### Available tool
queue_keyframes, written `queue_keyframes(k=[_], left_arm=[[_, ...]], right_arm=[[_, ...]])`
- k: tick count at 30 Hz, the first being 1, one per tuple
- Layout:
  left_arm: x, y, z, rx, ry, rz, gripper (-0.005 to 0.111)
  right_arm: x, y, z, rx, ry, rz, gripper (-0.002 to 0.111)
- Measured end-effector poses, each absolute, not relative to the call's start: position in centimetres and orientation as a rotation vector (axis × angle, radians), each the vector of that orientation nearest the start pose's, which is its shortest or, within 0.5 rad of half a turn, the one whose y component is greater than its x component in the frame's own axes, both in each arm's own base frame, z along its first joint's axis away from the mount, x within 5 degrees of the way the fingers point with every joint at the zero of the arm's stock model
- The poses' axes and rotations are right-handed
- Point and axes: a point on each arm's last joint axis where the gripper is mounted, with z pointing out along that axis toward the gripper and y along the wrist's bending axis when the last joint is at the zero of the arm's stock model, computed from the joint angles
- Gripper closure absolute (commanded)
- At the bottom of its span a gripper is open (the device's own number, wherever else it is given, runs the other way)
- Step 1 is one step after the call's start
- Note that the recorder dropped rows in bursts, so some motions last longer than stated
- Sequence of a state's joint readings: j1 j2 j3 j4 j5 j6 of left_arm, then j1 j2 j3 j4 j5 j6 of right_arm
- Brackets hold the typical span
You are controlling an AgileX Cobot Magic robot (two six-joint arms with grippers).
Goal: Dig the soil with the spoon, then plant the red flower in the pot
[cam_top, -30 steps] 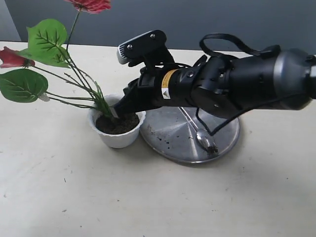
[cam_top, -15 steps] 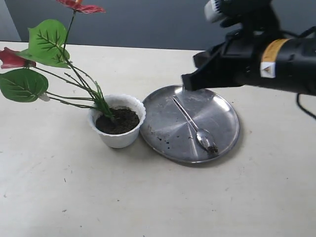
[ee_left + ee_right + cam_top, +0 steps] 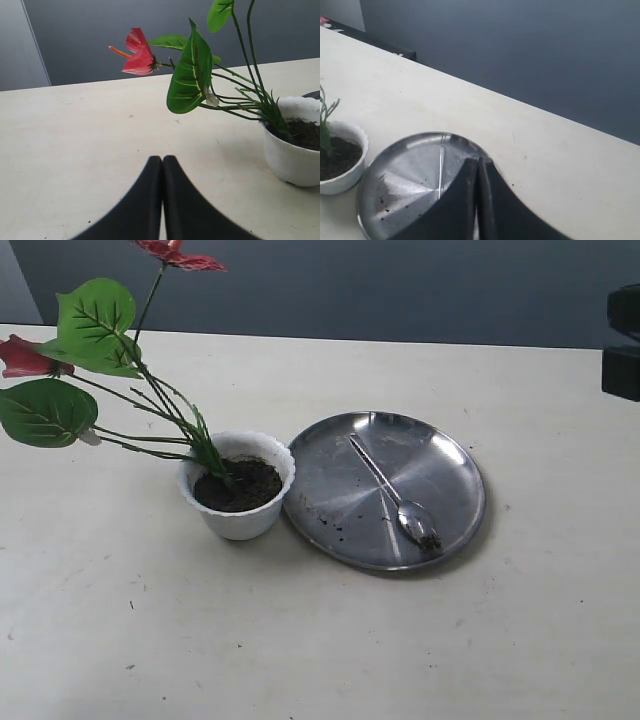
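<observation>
i see the fake red flower [image 3: 110, 350] with shiny red blooms, wide green leaves and thin green stems. it stands in the small white pot with a wavy rim [image 3: 238, 516] and leans toward 10 o'clock in my outside view. one bloom sits at the far left, another is at the top edge. in my left wrist view the red flower [image 3: 137, 54] shows an orange spike, and a big green leaf hangs in front of the stems.

the pot is full of dark crumbly soil [image 3: 240, 486], and the stems go down into it at the 9 o'clock side. the pot [image 3: 292, 152] sits on the pale table [image 3: 300, 640].

just beside the pot, at its 3 o'clock, lies a wide round steel plate [image 3: 450, 465]; their rims look like they touch or almost touch. the slim shiny silver spoon [image 3: 392, 495] lies in the plate, its handle pointing to 11 o'clock and its little bowl at 5 o'clock, with a bit of dirt on the tip. small crumbs of soil dot the plate near 7 o'clock.

my left gripper [image 3: 162, 162] has its black fingers pressed together, holding nothing, well above the table well away from the pot. my right gripper [image 3: 478, 165] also has its fingers together, empty, high up and off to the right of the plate [image 3: 395, 175]. a dark block [image 3: 622, 340] shows at the right edge of the outside view.
</observation>
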State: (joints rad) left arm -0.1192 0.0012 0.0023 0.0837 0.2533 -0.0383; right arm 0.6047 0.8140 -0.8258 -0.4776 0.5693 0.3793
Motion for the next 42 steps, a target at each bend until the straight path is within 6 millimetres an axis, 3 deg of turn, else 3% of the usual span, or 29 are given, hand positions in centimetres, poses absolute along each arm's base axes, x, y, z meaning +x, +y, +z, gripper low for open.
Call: queue_keyframes(k=[8,14,22,30,36,42], left_arm=[[5.5,-0.5,18.9,0.125,1.735,-0.038,0.106],[5.5,-0.5,18.9,0.125,1.735,-0.038,0.106],[5.5,-0.5,18.9,0.125,1.735,-0.038,0.106],[5.5,-0.5,18.9,0.125,1.735,-0.038,0.106],[5.5,-0.5,18.9,0.125,1.735,-0.038,0.106],[5.5,-0.5,18.9,0.125,1.735,-0.038,0.106]], right_arm=[[14.6,6.6,35.9,-0.366,2.012,0.082,0.108],[14.4,5.0,34.4,-0.210,1.904,0.083,0.108],[10.6,2.1,28.8,-0.064,1.644,0.239,0.108],[6.4,-0.4,26.5,0.285,1.415,0.213,0.108],[5.6,-1.2,25.7,0.417,1.439,0.152,0.108],[5.8,-1.5,23.7,0.487,1.528,0.158,0.108]])
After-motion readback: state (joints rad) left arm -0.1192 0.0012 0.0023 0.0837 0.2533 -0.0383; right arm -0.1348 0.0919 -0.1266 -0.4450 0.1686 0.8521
